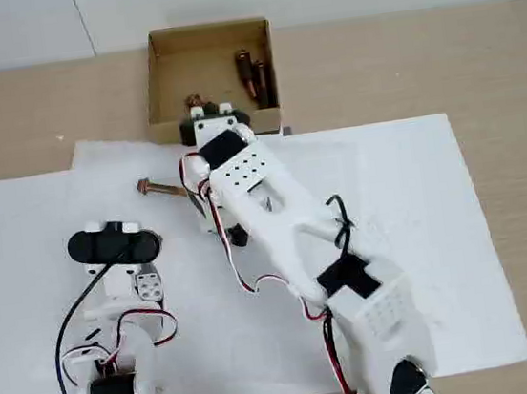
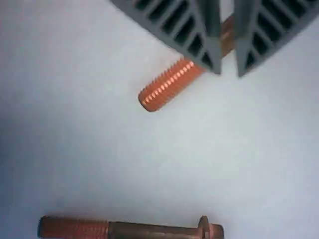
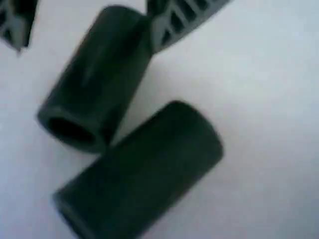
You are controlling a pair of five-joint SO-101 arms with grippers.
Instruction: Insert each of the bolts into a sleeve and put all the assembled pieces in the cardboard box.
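Two dark sleeves lie side by side on the white paper. My right gripper (image 3: 87,49) is open and straddles one sleeve (image 3: 94,84); one finger (image 3: 184,20) touches its far end. The other sleeve (image 3: 144,174) lies just beside it. My left gripper (image 2: 228,72) hangs over a copper bolt (image 2: 167,87) with its fingers (image 2: 199,35) almost together; the shaft shows through the slit. A second bolt (image 2: 129,230) lies nearby. Another bolt (image 1: 161,187) lies on the paper between the arms. The cardboard box (image 1: 148,77) holds assembled pieces (image 1: 253,75).
White paper (image 1: 422,235) covers most of the wooden table. The right arm (image 1: 274,205) stretches diagonally up to the box's near wall. The left arm (image 1: 114,273) stands at the lower left, with red and black cables trailing from both arms.
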